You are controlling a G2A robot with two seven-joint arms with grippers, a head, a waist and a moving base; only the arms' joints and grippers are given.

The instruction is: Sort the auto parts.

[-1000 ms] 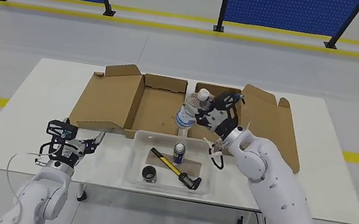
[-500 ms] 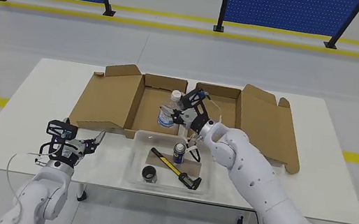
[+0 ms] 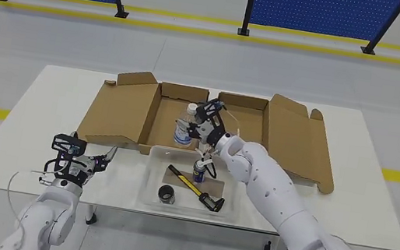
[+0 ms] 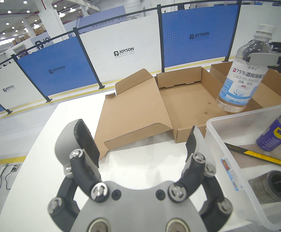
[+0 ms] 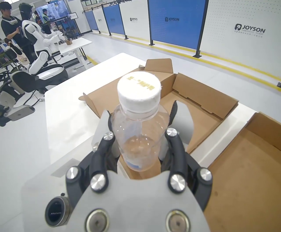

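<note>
My right gripper [image 3: 199,123] is shut on a clear plastic bottle [image 3: 184,130] with a white cap, holding it upright just above the floor of the left cardboard box [image 3: 165,119]. The right wrist view has the bottle [image 5: 140,129] clamped between both fingers. Seen from the left wrist, the bottle [image 4: 241,81] hangs over the box's near right corner. My left gripper [image 4: 142,140] stands open over the bare table at the front left [image 3: 100,158]. The clear tray [image 3: 150,188] holds a blue spray can [image 3: 199,169], a yellow-and-black tool [image 3: 191,187] and a dark metal cylinder [image 3: 166,193].
A second open cardboard box [image 3: 251,125] lies to the right of the first, its lid flap [image 3: 300,141] spread toward the table's right side. The white table [image 3: 35,122] has free room at both ends.
My right arm has carried the bottle leftward from over the right box to over the left box and lowered it. The left arm has not moved.
</note>
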